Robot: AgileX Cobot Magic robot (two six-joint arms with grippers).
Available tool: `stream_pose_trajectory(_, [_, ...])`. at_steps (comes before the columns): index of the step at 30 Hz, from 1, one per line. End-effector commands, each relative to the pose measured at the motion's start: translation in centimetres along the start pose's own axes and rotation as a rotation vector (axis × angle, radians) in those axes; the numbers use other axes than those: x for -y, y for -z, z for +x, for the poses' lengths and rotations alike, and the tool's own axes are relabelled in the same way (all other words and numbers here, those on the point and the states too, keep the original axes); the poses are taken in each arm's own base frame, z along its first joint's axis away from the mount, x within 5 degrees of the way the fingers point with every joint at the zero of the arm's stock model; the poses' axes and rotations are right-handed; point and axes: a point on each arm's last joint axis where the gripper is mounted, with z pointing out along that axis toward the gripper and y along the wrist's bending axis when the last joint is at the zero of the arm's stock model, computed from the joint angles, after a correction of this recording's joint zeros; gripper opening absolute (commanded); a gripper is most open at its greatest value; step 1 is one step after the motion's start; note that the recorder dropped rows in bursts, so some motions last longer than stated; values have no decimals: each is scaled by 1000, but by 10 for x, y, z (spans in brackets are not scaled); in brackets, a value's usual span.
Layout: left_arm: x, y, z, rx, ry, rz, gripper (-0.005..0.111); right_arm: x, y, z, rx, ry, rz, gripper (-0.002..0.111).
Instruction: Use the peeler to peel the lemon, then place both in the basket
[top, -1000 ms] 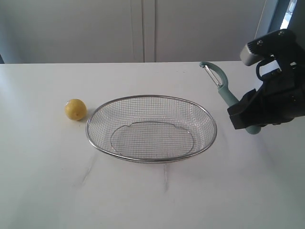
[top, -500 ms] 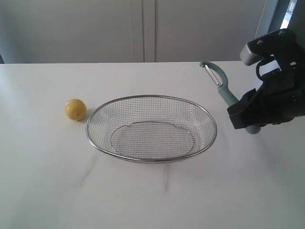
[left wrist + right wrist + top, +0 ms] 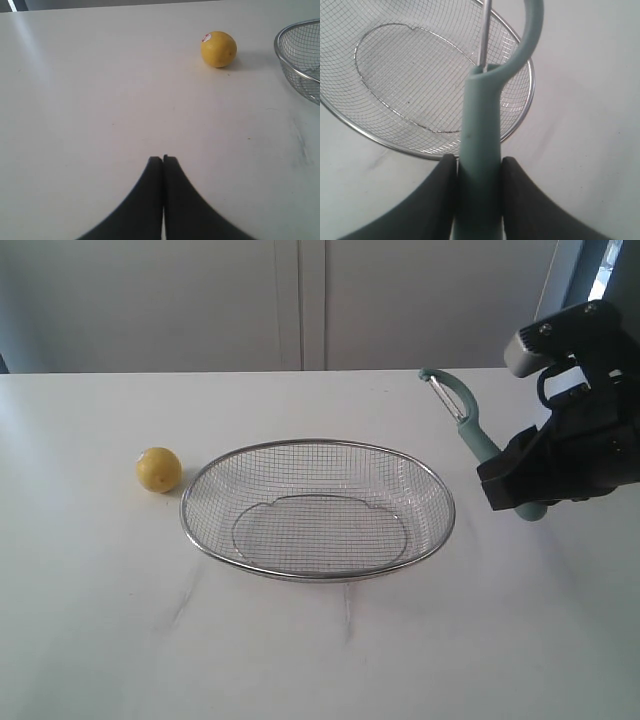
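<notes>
**A:** What's nearest?

**B:** Bare white table [image 3: 300, 660], then the basket [image 3: 318, 577] in the middle of it. It is a wide, shallow oval of silver wire mesh with a thick metal rim.

**A:** And the lemon?

**B:** The lemon [image 3: 158, 469] rests on the table just left of the basket, near the rim but apart from it. It is small, round and yellow (far smaller than the basket). From the left wrist the lemon [image 3: 218, 49] shows a red-and-white sticker [image 3: 206, 37] on its skin, with the basket [image 3: 295, 55] beside it.

**A:** What is the left gripper doing?

**B:** Only its own camera shows the left gripper [image 3: 163, 159]. Its two dark fingers are pressed together with nothing between them, over bare table, and the lemon is well ahead of it.

**A:** The right one?

**B:** The right gripper [image 3: 505, 485] is off the basket's right end, clamped on the peeler [image 3: 478, 435]. Up close, the right gripper [image 3: 479, 159] has a dark pad on each side of the pale teal handle, closed only to the handle's width. The peeler [image 3: 481, 115] has a curved teal head and a thin metal blade, seen over the basket [image 3: 395, 75].

**A:** Which way does it point?

**B:** The head slants up and away, toward the back left.

**A:** Farthest?

**B:** Pale cabinet doors [image 3: 300, 300].
</notes>
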Motion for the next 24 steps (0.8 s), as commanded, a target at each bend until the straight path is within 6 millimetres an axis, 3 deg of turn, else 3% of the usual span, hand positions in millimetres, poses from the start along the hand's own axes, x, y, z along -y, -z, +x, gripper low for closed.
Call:
stream_pose_trajectory(1, [-1,0,-6,71,8,-11,1,2,2,-2,16,10,12,0])
stream_pose_trajectory(7, [-3,2,-19,214,9,-34,1,2,2,-2,16,10,12,0])
stream_pose_trajectory(17, [-4,3,-22,254,9,-41,1,2,2,-2,16,10,12,0])
stream_pose_trajectory(24, [-6,9,-38,443,16,-70,1,2,2,-2,16,10,12,0])
